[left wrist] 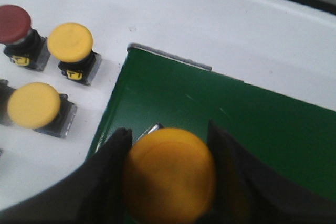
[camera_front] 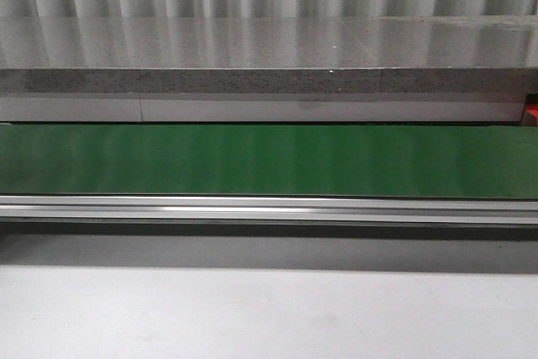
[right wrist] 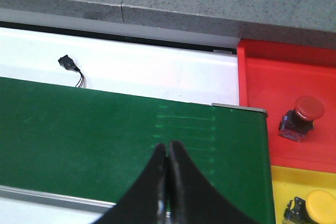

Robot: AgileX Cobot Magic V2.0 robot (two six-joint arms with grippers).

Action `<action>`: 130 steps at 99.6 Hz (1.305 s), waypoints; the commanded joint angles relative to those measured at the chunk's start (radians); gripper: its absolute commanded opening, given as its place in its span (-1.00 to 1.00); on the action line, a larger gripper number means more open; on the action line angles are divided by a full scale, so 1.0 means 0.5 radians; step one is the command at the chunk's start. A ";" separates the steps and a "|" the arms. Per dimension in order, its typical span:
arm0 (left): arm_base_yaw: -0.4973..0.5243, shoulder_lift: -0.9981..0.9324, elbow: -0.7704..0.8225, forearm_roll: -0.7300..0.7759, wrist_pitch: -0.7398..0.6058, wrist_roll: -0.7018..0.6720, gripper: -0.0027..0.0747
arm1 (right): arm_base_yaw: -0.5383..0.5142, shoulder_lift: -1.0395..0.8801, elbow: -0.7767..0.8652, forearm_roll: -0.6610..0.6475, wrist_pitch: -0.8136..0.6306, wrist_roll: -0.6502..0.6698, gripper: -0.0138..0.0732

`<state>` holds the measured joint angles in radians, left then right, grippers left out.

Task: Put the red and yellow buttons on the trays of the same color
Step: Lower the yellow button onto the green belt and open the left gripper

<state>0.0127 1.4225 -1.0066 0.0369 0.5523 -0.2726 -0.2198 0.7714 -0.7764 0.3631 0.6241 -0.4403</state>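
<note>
My left gripper (left wrist: 169, 134) is shut on a yellow button (left wrist: 170, 177), its cap filling the gap between the black fingers, above the end of the green belt (left wrist: 247, 124). Beside that belt end, on the white surface, stand a red button (left wrist: 14, 22) and two more yellow buttons (left wrist: 71, 41) (left wrist: 33, 105). My right gripper (right wrist: 168, 146) is shut on nothing, over the belt (right wrist: 79, 129). Past the belt's other end lie a red tray (right wrist: 273, 72) holding a red button (right wrist: 302, 115) and a yellow tray (right wrist: 294, 182) holding a yellow button (right wrist: 319, 205). No gripper shows in the front view.
The green belt (camera_front: 269, 161) runs across the front view with an aluminium rail (camera_front: 269, 208) along its near side and a grey stone ledge (camera_front: 269, 52) behind. A small black connector with wires (right wrist: 68, 64) lies on the white strip beyond the belt.
</note>
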 commanded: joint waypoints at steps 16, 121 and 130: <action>-0.032 0.070 -0.070 -0.016 -0.068 0.005 -0.92 | 0.000 -0.013 -0.050 0.037 -0.115 -0.019 -0.97; 0.699 -0.100 -0.220 -0.138 0.303 0.409 0.67 | 0.000 -0.013 -0.050 0.037 -0.115 -0.019 -0.97; 0.804 -0.090 -0.162 -0.138 0.208 0.409 0.67 | 0.000 -0.013 -0.050 0.037 -0.115 -0.019 -0.97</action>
<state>0.3735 1.4013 -1.0838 -0.0278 0.7414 -0.0669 -0.2198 0.7714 -0.7764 0.3631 0.6241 -0.4403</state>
